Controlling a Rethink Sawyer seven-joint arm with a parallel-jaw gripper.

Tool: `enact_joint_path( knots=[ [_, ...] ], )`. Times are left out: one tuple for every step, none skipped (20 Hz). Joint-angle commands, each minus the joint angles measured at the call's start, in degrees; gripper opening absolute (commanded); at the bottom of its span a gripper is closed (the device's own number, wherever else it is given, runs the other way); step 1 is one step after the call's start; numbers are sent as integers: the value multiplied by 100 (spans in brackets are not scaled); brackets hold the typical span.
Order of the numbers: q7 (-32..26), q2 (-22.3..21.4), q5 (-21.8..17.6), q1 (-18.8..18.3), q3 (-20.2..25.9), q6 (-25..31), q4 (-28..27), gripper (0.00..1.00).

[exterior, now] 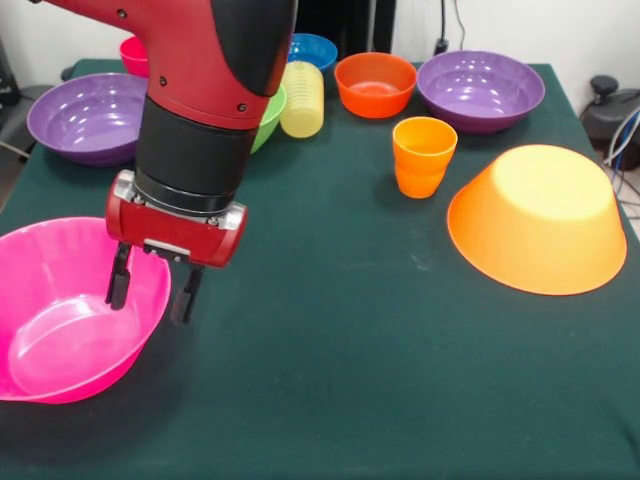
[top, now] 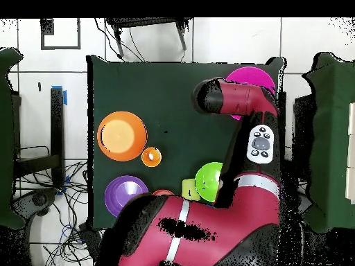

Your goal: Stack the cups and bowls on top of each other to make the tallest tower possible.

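Note:
The large pink bowl point(exterior: 60, 320) stands upright at the table's front left; in the overhead view point(top: 251, 75) the arm partly covers it. My gripper point(exterior: 150, 305) is open and straddles its right rim, with one finger point(exterior: 118, 282) inside and the other outside. The large orange bowl point(exterior: 540, 220) lies upside down at the right, and also shows in the overhead view point(top: 121, 136). The orange cup point(exterior: 424, 155) stands beside it. The ribbed yellow cup point(exterior: 303, 98), orange-red bowl point(exterior: 375, 83), blue bowl point(exterior: 315, 48), two purple bowls point(exterior: 480, 90) point(exterior: 88, 115) and green bowl point(exterior: 272, 115) line the far side.
A red cup point(exterior: 133, 55) peeks out behind the arm at the far left. The arm hides much of the far left of the table. Cables and furniture stand past the table's right edge point(exterior: 610, 110).

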Motion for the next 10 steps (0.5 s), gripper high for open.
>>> enact_joint_path(
  knots=[
    [986, 324, 82, -23, 181, -214, 687, 100],
    [975, 336, 93, -70, 244, -284, 733, 100],
    [1028, 355, 107, -86, 260, -350, 766, 100],
    [1118, 370, 104, -70, 226, -430, 789, 100],
    [1209, 386, 100, -54, 191, -510, 813, 100],
    [1308, 399, 73, -12, 105, -622, 833, 100],
    [1374, 407, 59, 5, 49, -706, 869, 100],
    [1402, 406, 49, 0, 26, -773, 920, 100],
    [1412, 403, 62, -28, 33, -822, 992, 100],
    [1430, 400, 78, -50, 37, -863, 1063, 100]
  ],
)
